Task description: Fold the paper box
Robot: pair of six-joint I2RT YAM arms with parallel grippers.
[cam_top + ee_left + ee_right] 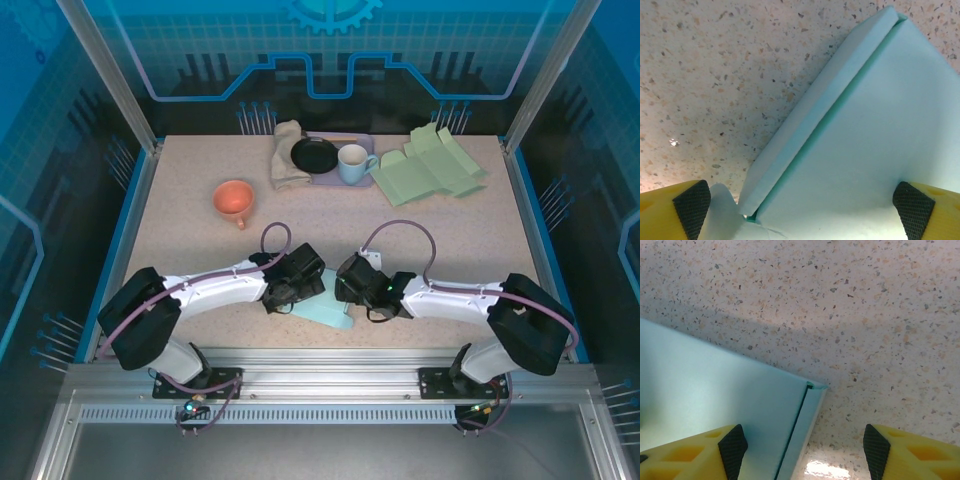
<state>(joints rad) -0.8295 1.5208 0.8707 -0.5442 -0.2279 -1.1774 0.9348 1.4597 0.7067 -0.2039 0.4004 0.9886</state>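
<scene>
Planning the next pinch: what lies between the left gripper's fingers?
The blue paper box, its folded edge flap crossing the gap diagonally, on the table; seen in the left wrist view.

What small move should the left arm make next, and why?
Probably lower the left gripper and pinch the folded side flap of the pale blue paper box: its jaws stand wide open and empty, and that flap's end lies between them. The right gripper is open too.

Bright, even light from overhead falls on the worktop [180, 245], with soft shadows under the arms [220, 285] by its near edge. Close in, a white glare patch [824, 468] shines; the paper box [880, 150] looks slightly soft, perhaps unfocused.
</scene>
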